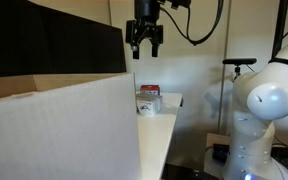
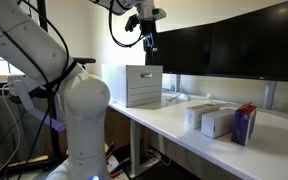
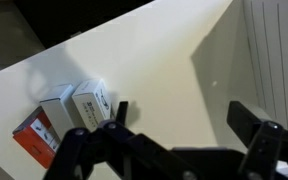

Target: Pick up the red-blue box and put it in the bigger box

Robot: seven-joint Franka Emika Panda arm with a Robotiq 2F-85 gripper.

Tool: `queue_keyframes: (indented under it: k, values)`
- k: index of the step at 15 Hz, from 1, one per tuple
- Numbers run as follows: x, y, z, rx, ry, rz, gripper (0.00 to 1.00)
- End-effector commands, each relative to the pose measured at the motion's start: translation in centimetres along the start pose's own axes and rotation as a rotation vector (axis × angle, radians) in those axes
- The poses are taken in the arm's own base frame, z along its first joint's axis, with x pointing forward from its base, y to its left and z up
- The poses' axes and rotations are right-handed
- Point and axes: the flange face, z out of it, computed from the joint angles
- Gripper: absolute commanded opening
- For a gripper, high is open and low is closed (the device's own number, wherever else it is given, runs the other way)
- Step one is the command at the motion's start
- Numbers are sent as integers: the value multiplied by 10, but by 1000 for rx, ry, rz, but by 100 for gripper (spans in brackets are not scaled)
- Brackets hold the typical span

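Observation:
The red-blue box [image 2: 245, 125] stands on the white table at its far end from the big carton; it also shows in an exterior view [image 1: 150, 91] and at the lower left of the wrist view [image 3: 34, 138]. The bigger box, a large white-grey carton, stands at the other end of the table [image 2: 144, 85], fills the foreground in an exterior view [image 1: 59, 130], and shows at the right edge of the wrist view [image 3: 274, 50]. My gripper [image 3: 184, 115] is open and empty. It hangs high above the table [image 1: 144, 42] [image 2: 147, 38], near the carton and well away from the red-blue box.
Two flat white boxes [image 2: 209, 119] [image 3: 82, 104] lie right beside the red-blue box. Dark monitors [image 2: 234, 45] line the back of the table [image 3: 154, 60]. The robot base [image 2: 79, 110] stands beside the table.

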Motion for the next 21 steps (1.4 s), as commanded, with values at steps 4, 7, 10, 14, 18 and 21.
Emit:
queue_keyframes:
  k: [4, 7, 10, 14, 18, 21]
  values:
    - [40, 60, -19, -1, 55, -17, 100]
    - [67, 100, -14, 10, 29, -66, 100]
    - [85, 148, -15, 23, 2, -153, 100]
    - [114, 199, -17, 17, -5, -275, 100]
    - [142, 239, -14, -7, 13, -319, 100]
    - [168, 257, -7, -24, 53, -310, 100]
